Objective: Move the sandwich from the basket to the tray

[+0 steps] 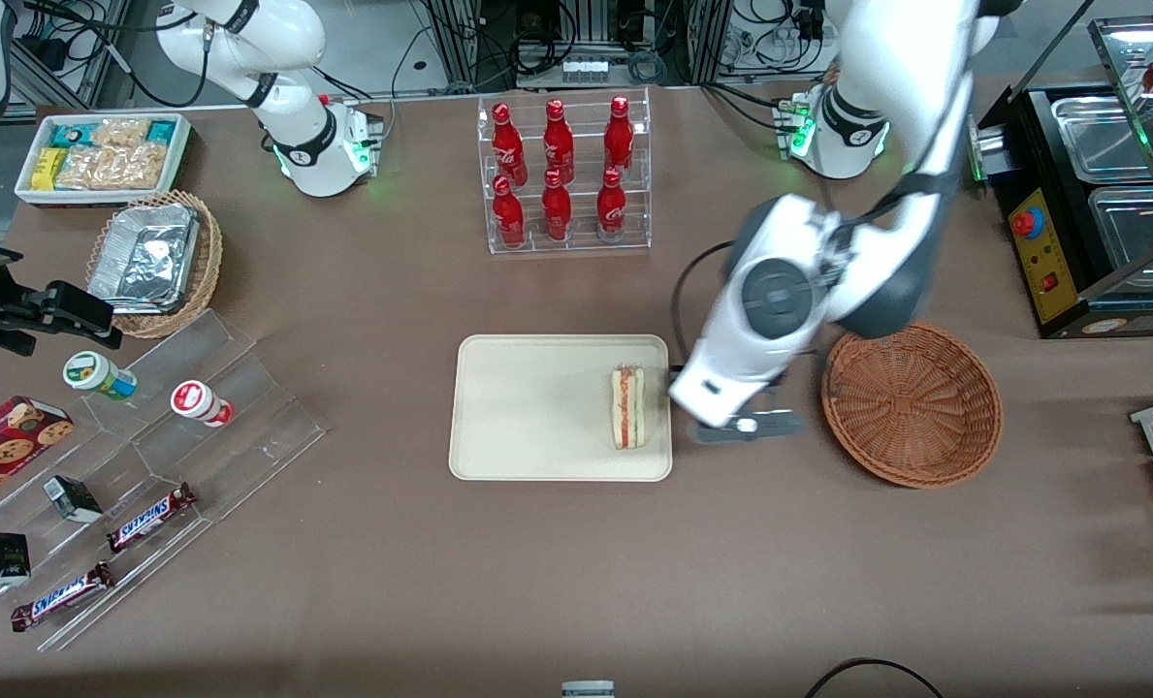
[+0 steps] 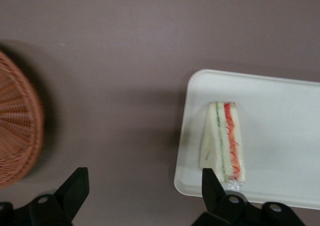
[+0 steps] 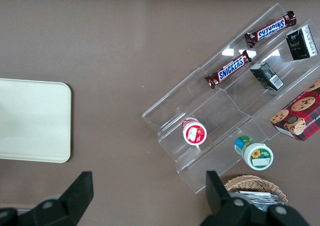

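1. I see the tray [image 1: 537,407] lying flat on the brown surface [image 1: 537,582], nearer to the front camera than the clear rack of red bottles [image 1: 566,174].
2. The sandwich [image 1: 628,406] lies on the tray, close to the tray's rim at the working arm's end. Its cut side faces up and shows red, orange and green stripes.
3. Next comes my gripper [image 1: 743,425]. It hangs over the bare surface between the tray and the basket [image 1: 912,404]. It is just beside the tray's edge.
4. In the left wrist view the jaws are spread wide with nothing in them. One dark finger [image 2: 74,188] is over the bare surface and the other is over the tray rim, by the tip of the sandwich [image 2: 225,143].
5. The basket is round, brown and woven. It sits on the surface near the gripper, and I see nothing in it.
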`<state>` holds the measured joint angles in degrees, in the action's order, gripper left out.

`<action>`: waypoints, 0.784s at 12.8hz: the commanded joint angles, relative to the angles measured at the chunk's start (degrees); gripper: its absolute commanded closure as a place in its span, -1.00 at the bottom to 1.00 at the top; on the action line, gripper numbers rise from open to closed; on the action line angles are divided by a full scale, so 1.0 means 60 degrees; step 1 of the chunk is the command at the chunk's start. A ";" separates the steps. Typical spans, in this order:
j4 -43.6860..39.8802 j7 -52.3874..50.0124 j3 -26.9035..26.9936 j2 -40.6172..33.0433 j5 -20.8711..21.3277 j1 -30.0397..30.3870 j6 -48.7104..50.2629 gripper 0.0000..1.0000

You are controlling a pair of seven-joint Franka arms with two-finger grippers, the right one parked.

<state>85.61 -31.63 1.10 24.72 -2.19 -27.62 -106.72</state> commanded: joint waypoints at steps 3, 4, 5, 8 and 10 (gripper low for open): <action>0.1741 0.2744 -0.0110 -0.2023 0.0028 0.1714 0.0456 -1.00; 0.1698 0.3433 -0.0110 -0.2156 0.0028 0.1979 0.0864 -1.00; 0.1712 0.3571 -0.0110 -0.2389 0.0042 0.2257 0.1013 -1.00; 0.1785 0.3382 -0.0052 -0.3209 0.0101 0.2801 0.1365 -1.00; 0.1815 0.3470 -0.0080 -0.3781 0.0101 0.3459 0.1906 -1.00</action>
<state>94.22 -11.29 1.48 6.64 -2.04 -10.04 -97.35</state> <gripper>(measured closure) 0.000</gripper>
